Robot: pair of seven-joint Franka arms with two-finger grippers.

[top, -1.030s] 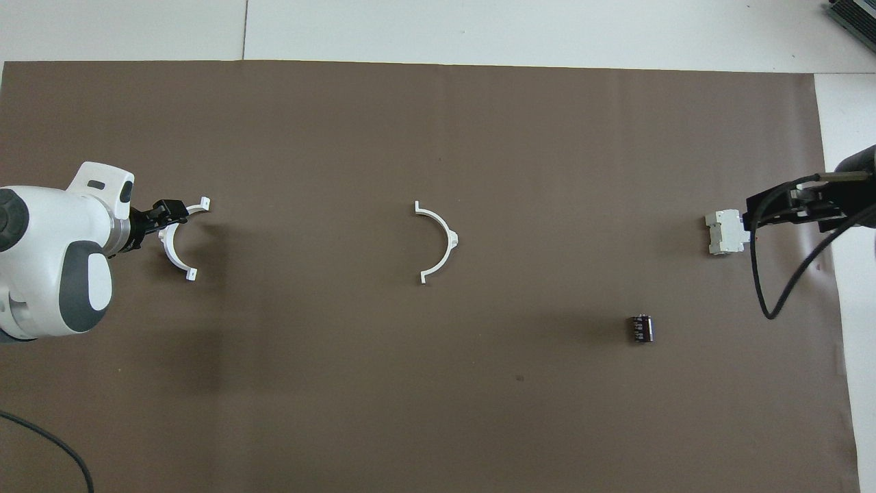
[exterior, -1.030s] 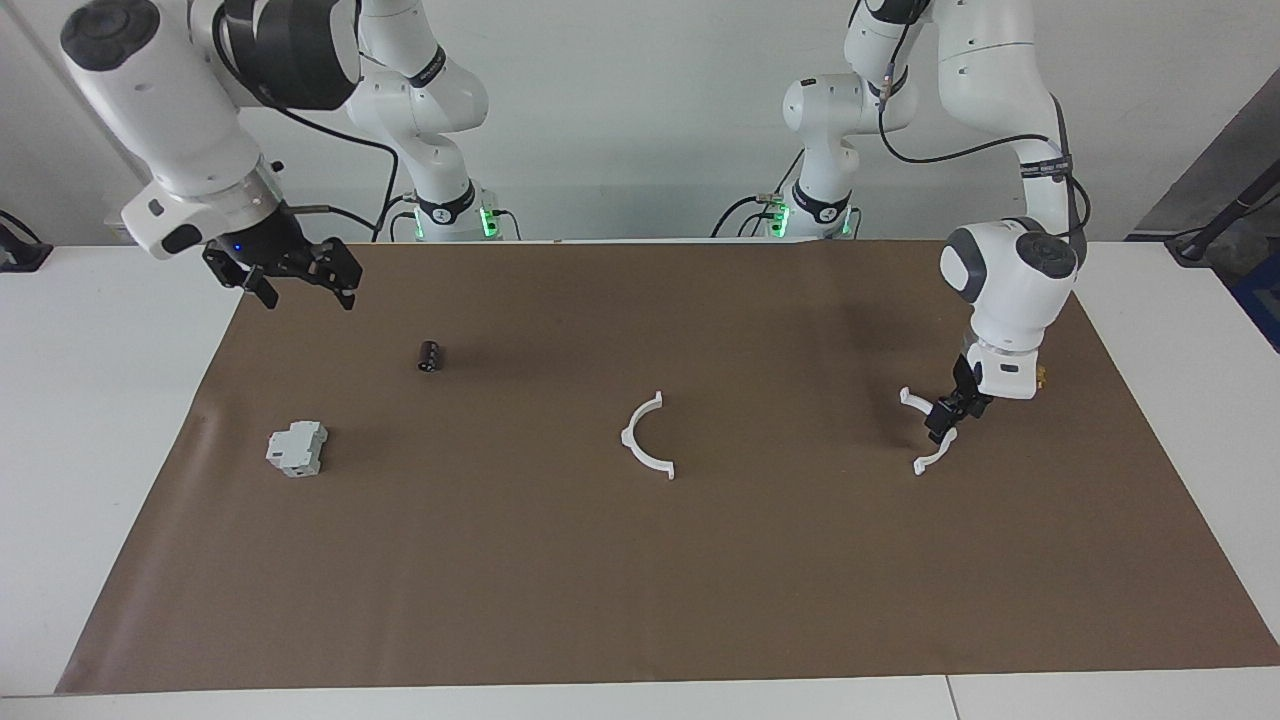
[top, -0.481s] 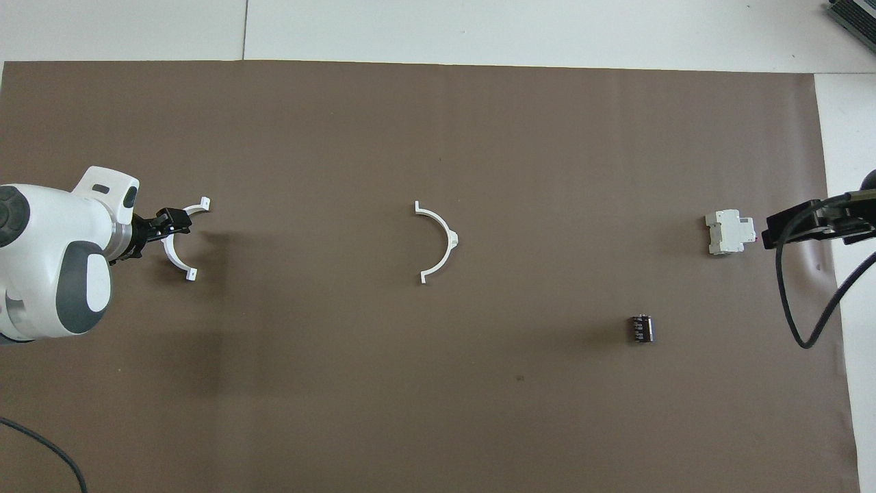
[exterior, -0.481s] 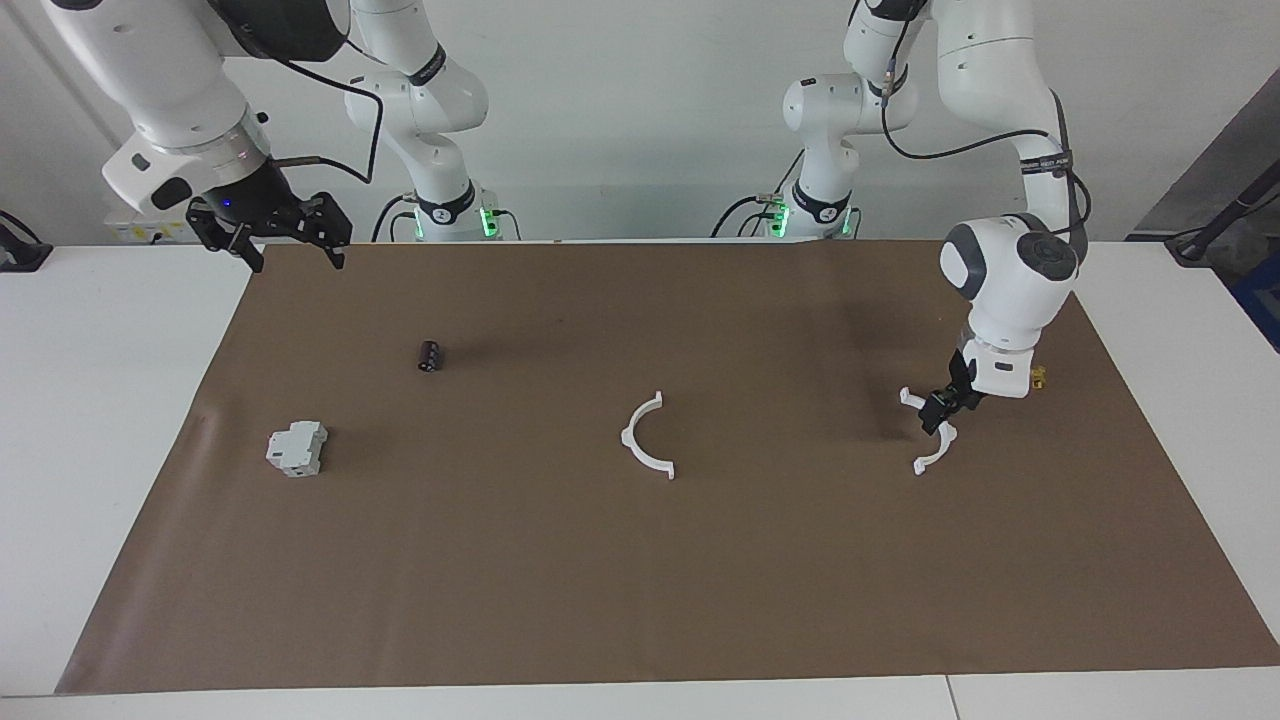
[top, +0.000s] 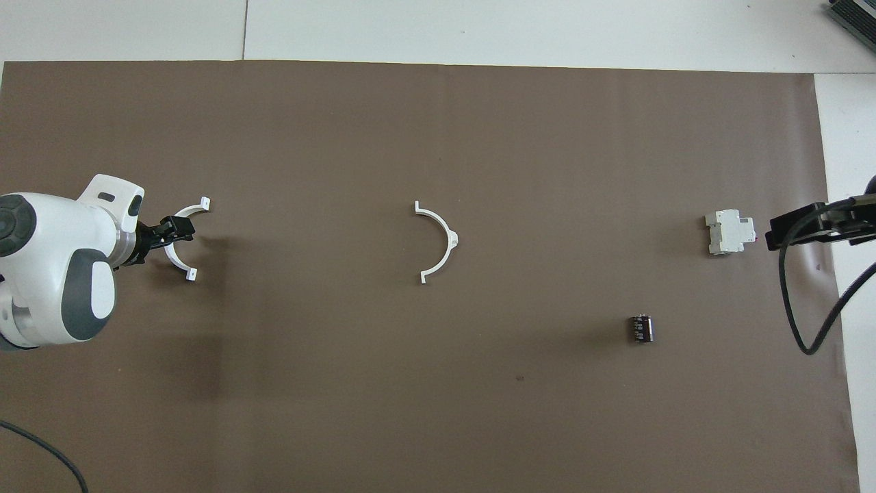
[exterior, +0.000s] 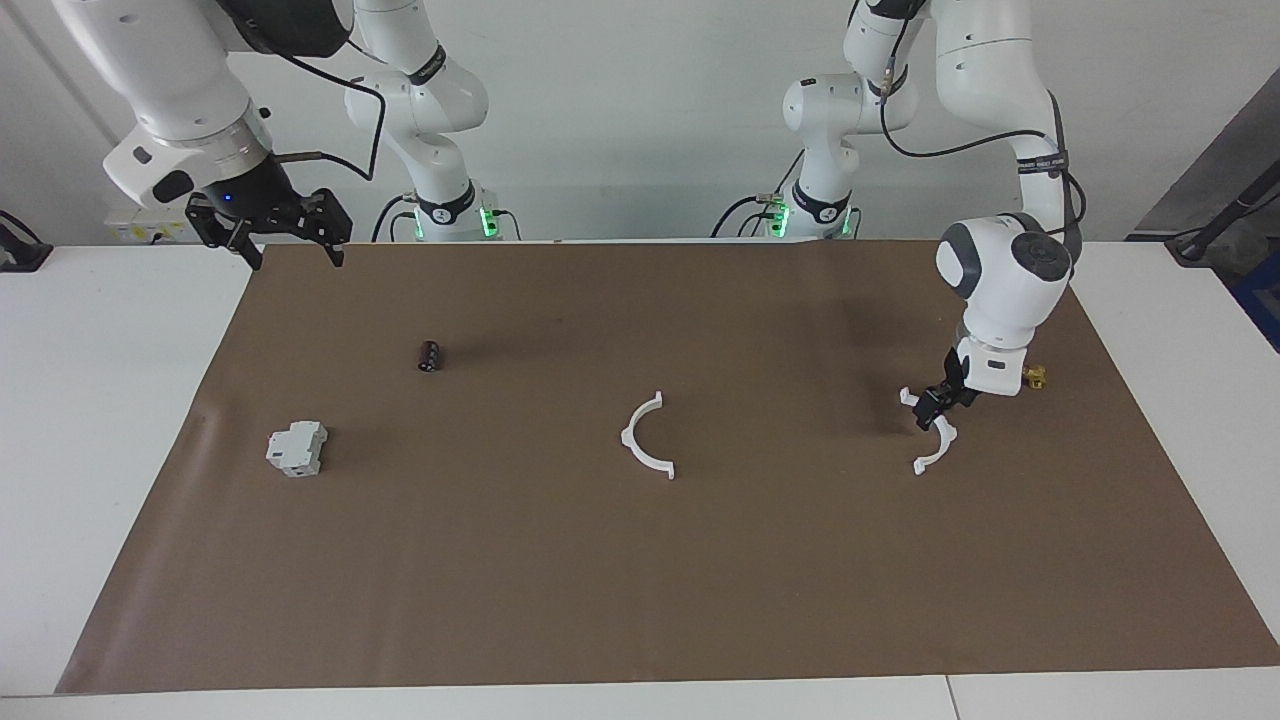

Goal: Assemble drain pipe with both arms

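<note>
The drain pipe lies as two separate white half-rings on the brown mat (exterior: 640, 580). One half-ring (exterior: 630, 445) lies alone at the mat's middle, and it also shows in the overhead view (top: 452, 239). The other half-ring (exterior: 941, 449) lies toward the left arm's end, also in the overhead view (top: 174, 263). My left gripper (exterior: 935, 410) is low at the middle of this half-ring's arc (top: 176, 231). My right gripper (exterior: 295, 258) is open and empty, raised over the mat's edge at the right arm's end.
A grey-white boxy block (exterior: 297, 448) sits toward the right arm's end. A small dark cylinder (exterior: 430, 356) lies nearer to the robots than the block. A small red-and-yellow valve (exterior: 1033, 377) lies beside the left wrist.
My right gripper has risen and drawn back from over the boxy block toward the mat's edge. My left gripper has shifted slightly along its half-ring. Neither half-ring has moved.
</note>
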